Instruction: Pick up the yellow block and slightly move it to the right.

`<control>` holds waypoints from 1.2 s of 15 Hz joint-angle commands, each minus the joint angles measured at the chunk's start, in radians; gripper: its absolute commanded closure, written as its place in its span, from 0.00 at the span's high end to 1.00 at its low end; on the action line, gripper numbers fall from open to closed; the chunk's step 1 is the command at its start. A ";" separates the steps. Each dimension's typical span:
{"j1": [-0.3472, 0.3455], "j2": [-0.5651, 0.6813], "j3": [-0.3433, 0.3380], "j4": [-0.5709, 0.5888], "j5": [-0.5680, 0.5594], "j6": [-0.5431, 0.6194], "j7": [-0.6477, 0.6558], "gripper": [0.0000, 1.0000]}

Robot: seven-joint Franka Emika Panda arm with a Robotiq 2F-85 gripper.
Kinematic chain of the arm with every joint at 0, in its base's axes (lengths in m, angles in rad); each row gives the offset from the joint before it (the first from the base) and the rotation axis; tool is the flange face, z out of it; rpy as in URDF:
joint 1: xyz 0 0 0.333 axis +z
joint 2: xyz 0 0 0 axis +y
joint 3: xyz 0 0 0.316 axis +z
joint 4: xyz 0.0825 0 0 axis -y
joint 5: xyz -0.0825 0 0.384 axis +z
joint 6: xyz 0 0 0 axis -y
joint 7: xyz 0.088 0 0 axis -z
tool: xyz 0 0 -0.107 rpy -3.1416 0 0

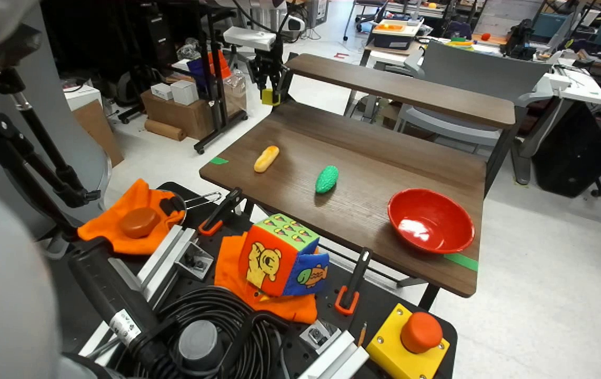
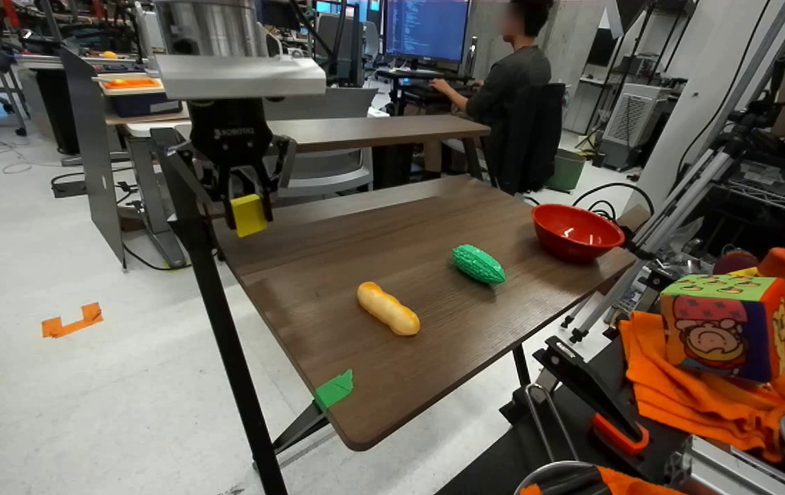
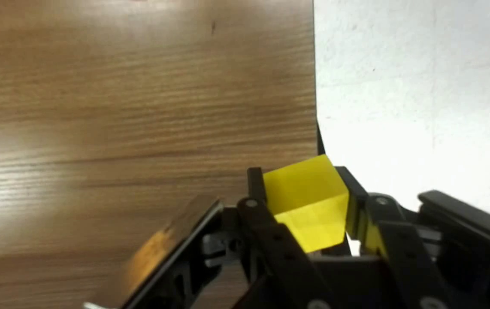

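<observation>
The yellow block is a small bright yellow cube. My gripper is shut on it, and the block hangs in the air between the fingertips. In both exterior views it is above the far corner of the brown table, beside a dark upright post. In the wrist view the block sits tilted between the two black fingers, with a finger against each side. The table edge and the white floor show behind it. Parts of the block's sides are covered by the fingers.
On the table lie an elongated yellow-orange object, a green oval object and a red bowl. A raised brown shelf runs along the table's back. Clamps and a soft picture cube are on the black cart in front.
</observation>
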 commanded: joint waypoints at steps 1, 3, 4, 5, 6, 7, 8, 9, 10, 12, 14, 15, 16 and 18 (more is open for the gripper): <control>-0.073 -0.183 0.044 -0.244 0.074 -0.033 -0.027 0.17; -0.118 -0.240 0.034 -0.340 0.108 -0.013 -0.018 0.17; -0.146 -0.265 0.030 -0.390 0.123 0.006 -0.022 0.17; -0.176 -0.292 0.030 -0.438 0.141 0.014 -0.028 0.17; -0.210 -0.311 0.026 -0.477 0.159 0.025 -0.028 0.17; -0.239 -0.322 0.018 -0.506 0.184 0.025 -0.036 0.17; -0.270 -0.334 0.010 -0.540 0.200 0.035 -0.042 0.17; -0.298 -0.341 0.003 -0.565 0.216 0.045 -0.049 0.17; -0.323 -0.345 -0.006 -0.584 0.227 0.059 -0.055 0.17; -0.355 -0.347 -0.021 -0.614 0.235 0.108 -0.074 0.17; -0.370 -0.349 -0.027 -0.643 0.229 0.165 -0.091 0.17; -0.369 -0.344 -0.030 -0.648 0.218 0.193 -0.098 0.17; -0.366 -0.340 -0.035 -0.653 0.209 0.219 -0.099 0.17; -0.349 -0.328 -0.049 -0.659 0.187 0.273 -0.095 0.17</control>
